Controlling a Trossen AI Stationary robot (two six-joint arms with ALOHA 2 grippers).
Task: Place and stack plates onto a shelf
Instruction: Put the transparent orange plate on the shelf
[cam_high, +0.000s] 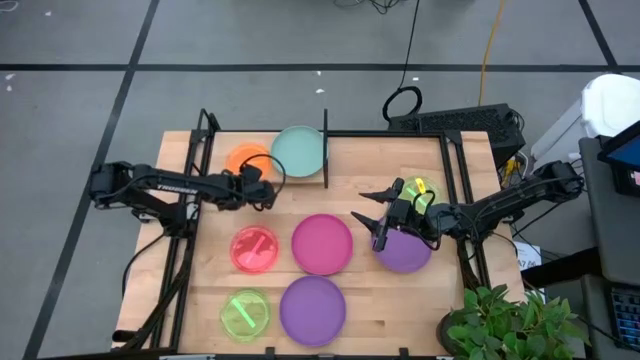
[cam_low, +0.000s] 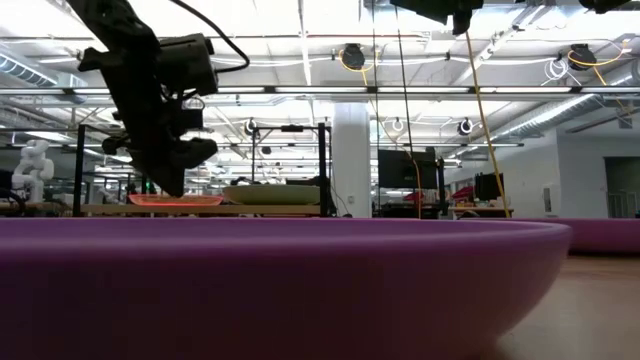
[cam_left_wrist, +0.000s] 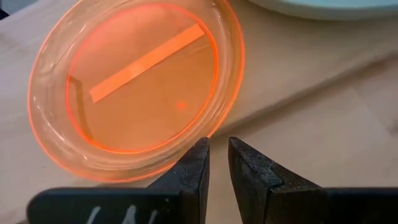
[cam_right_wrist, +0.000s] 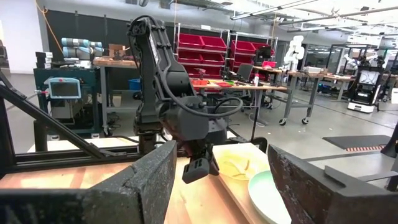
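Wood tabletop from above: I see my left claw beside the orange plate on the shelf. Wrist view: fingers nearly together, empty, at its glossy rim. Right claw spread over the purple plate.

The counter is pale blond wood with fine plank seams, edged by a black frame. On the light shelf lie a translucent orange plate with a bright orange stripe across its middle and a pale teal plate. On the counter lie a red plate, a magenta plate, two neon-green plates and two purple plates. Both arms are black, each claw dark. Green plant leaves show nearby.
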